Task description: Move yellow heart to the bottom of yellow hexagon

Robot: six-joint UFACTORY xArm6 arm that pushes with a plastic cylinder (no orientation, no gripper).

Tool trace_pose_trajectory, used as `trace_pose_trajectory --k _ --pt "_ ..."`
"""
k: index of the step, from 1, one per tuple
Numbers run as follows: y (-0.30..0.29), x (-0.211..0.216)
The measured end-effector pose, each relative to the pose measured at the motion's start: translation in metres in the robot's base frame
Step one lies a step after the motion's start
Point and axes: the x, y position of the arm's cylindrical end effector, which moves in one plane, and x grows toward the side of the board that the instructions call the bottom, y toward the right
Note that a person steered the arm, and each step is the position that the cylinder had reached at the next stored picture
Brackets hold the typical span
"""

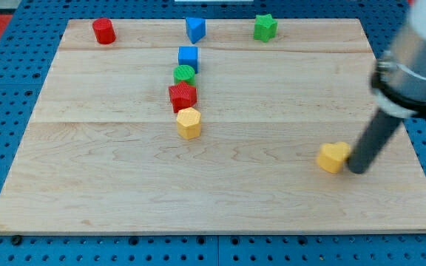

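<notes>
The yellow heart (333, 157) lies on the wooden board toward the view's lower right. My tip (358, 169) stands just to the heart's right, touching or almost touching its right side. The yellow hexagon (188, 123) sits near the middle of the board, well to the heart's left and slightly higher in the view.
A red star-like block (183, 96), a green round block (185, 74) and a blue cube (188, 57) line up above the hexagon. A red cylinder (103, 31), a blue block (195, 29) and a green star (265, 27) sit along the board's top edge (213, 21).
</notes>
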Motion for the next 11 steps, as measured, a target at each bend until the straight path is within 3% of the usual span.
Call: trace_pose_trajectory --k 1,6,8,11 --pt "-0.068 -0.016" --pt "-0.053 -0.054" --pt "-0.123 -0.046" --pt "-0.140 -0.014"
